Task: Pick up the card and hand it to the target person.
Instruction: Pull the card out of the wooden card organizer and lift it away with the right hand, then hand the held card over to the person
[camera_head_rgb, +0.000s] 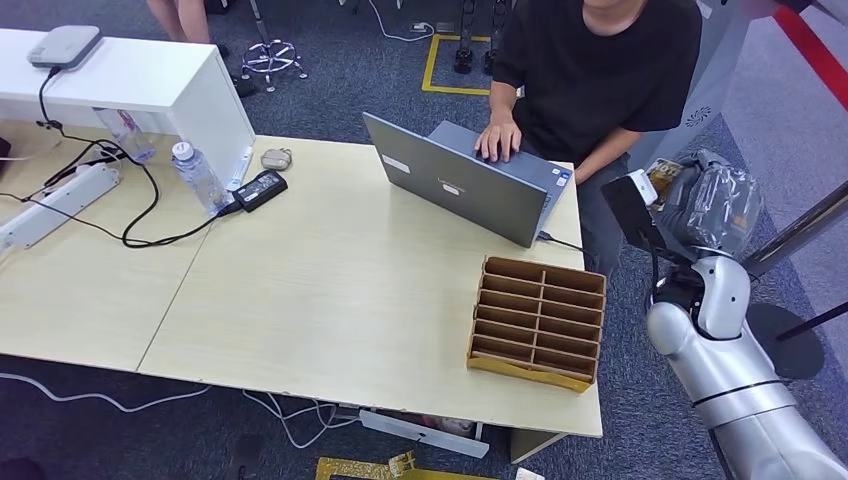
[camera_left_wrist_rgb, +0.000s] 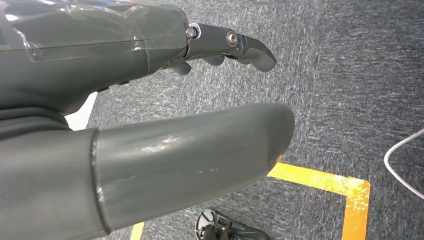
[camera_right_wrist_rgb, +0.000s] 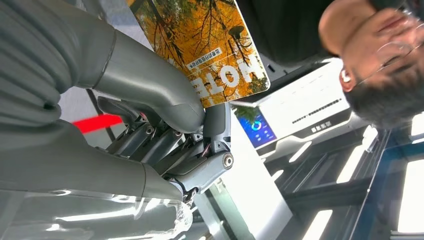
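Observation:
The card (camera_right_wrist_rgb: 210, 45) is orange with autumn trees and white lettering. My right hand (camera_right_wrist_rgb: 165, 125) pinches it between the thumb (camera_right_wrist_rgb: 160, 90) and the fingers. In the head view that hand (camera_head_rgb: 705, 205) is raised off the table's right end, beside the seated person (camera_head_rgb: 600, 70), and an orange edge of the card (camera_head_rgb: 662, 175) shows at it. The person wears a black shirt and has one hand (camera_head_rgb: 497, 138) on the laptop's keyboard. My left hand (camera_left_wrist_rgb: 150, 125) hangs over grey carpet with fingers apart and nothing in it.
A grey laptop (camera_head_rgb: 470, 185) stands open at the table's far edge (camera_head_rgb: 330, 300). A brown cardboard divider box (camera_head_rgb: 538, 322) sits at the near right corner. A water bottle (camera_head_rgb: 198, 175), a charger, a power strip (camera_head_rgb: 55, 200) and a white shelf (camera_head_rgb: 150, 75) are on the left.

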